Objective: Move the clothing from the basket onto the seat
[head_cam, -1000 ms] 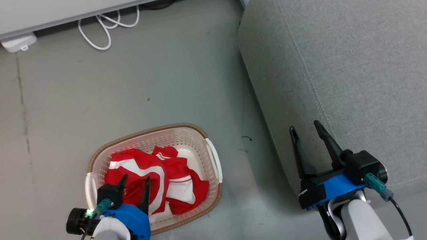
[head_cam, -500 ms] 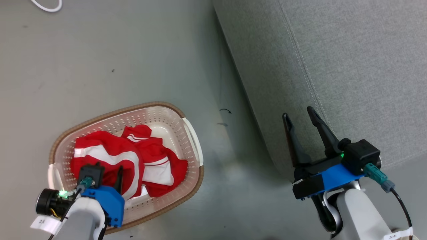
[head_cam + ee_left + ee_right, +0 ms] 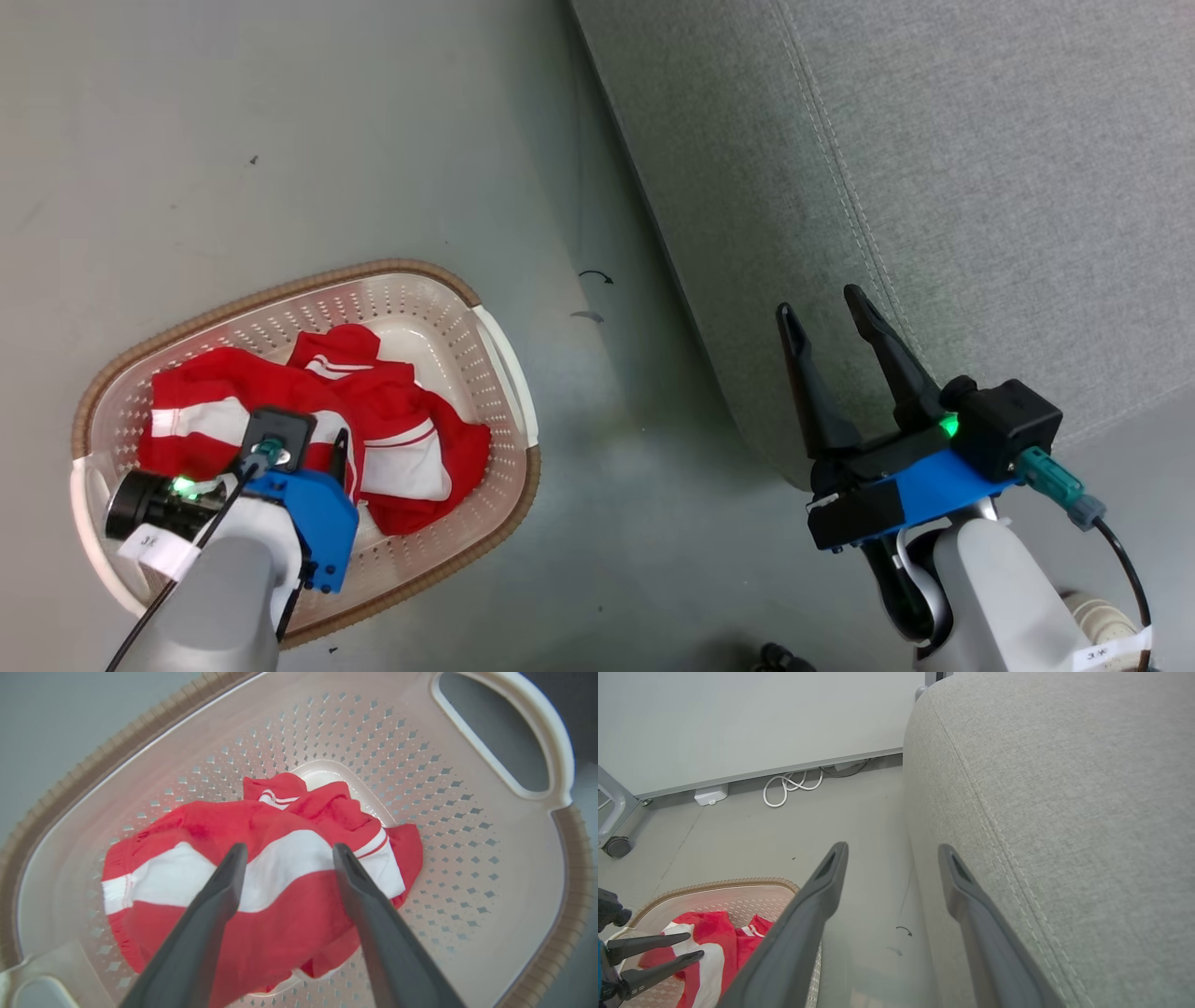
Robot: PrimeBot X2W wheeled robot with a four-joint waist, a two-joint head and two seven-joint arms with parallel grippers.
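Clothing (image 3: 289,905), bright red with white stripes, lies bunched up in the cream basket (image 3: 411,303) on the grey floor (image 3: 280,140). The left tool (image 3: 288,848) hangs right above the pile and points down into the basket. Its two dark fingers are apart, and a white stripe of the cloth shows between their tips. I cannot tell if the tips touch the cloth. One more red piece with a white panel sits just past the tips, toward the far basket wall. The right tool (image 3: 820,303) is well away from the basket. Its fingers are apart too, and they hold nothing. The big grey seat (image 3: 934,187) is right beside this tool, and the tips are over its rounded edge, near the stitched seam. A white cable (image 3: 789,786) lies curled on the floor far ahead of the right tool, by the wall.
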